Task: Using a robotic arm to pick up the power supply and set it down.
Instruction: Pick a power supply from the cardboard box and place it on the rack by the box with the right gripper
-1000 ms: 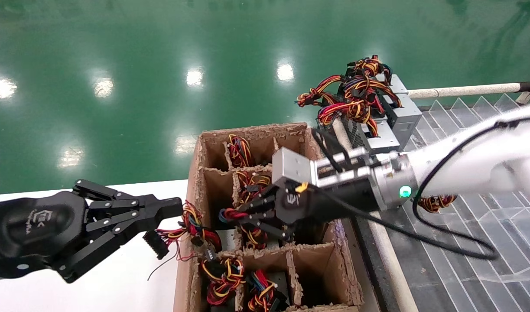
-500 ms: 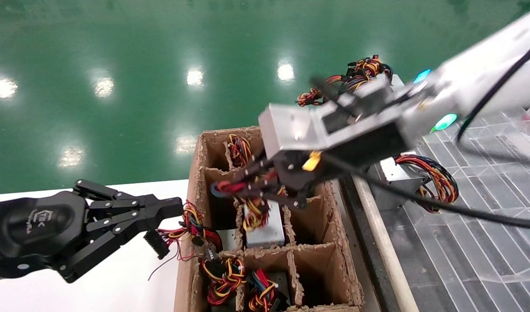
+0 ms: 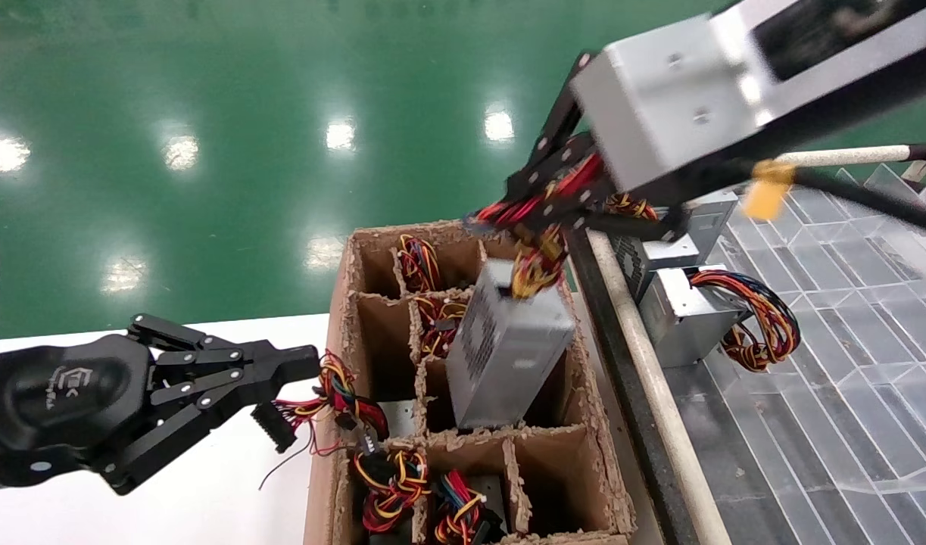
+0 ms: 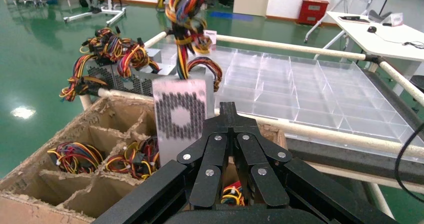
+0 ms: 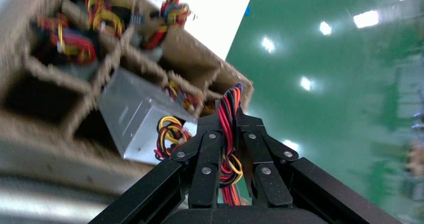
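The power supply (image 3: 508,356), a silver-grey metal box with a honeycomb grille, hangs tilted over the middle cells of the brown cardboard box (image 3: 432,231). Its lower end is still below the box rim. The robotic arm, my right one with the silver block wrist (image 3: 659,98), holds it from above. My right gripper (image 3: 542,208) is shut on its red, yellow and black wire bundle (image 5: 229,134). The right wrist view shows the power supply (image 5: 135,119) dangling below my right gripper (image 5: 229,115). My left gripper (image 3: 307,363) is shut on nothing, left of the box.
The other cells of the cardboard box hold more wire bundles (image 3: 391,477). Several further metal units (image 3: 686,310) with wires sit on the clear divided tray (image 3: 849,378) at the right, behind a white rail (image 3: 644,378). A white table (image 3: 205,499) lies under my left arm.
My right arm has risen and swung toward the right, pulling the power supply up out of its cell by the wires. The left arm has not moved.
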Controlling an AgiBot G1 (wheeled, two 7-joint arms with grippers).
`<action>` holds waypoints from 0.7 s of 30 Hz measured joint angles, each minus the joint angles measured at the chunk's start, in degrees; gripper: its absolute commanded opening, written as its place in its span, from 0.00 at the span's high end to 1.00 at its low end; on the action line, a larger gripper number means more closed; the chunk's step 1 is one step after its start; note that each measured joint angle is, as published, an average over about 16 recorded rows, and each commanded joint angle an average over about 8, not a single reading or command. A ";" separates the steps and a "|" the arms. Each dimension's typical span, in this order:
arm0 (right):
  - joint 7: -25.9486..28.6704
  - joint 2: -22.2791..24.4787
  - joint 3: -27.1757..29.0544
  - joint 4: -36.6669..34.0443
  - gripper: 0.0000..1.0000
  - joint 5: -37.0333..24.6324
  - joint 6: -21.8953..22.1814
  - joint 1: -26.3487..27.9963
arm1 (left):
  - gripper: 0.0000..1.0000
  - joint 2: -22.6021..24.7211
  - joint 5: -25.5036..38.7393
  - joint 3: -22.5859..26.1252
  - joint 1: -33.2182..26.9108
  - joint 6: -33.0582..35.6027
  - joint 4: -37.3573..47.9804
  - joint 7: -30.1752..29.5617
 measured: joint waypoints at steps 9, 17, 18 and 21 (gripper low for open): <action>-7.86 0.98 -7.25 -1.85 1.00 -2.22 0.30 10.37 | 1.00 0.00 0.00 0.00 0.00 0.00 0.00 0.00; -11.18 0.43 -13.44 -3.80 1.00 -8.54 1.00 18.35 | 1.00 0.00 0.00 0.00 0.00 0.00 0.00 0.00; -11.39 0.38 -14.16 -3.98 1.00 -9.50 1.12 19.09 | 1.00 0.00 0.00 0.00 0.00 0.00 0.00 0.00; -11.79 0.28 -16.24 -4.46 1.00 -12.55 1.53 20.90 | 1.00 0.00 0.00 0.00 0.00 0.00 0.00 0.00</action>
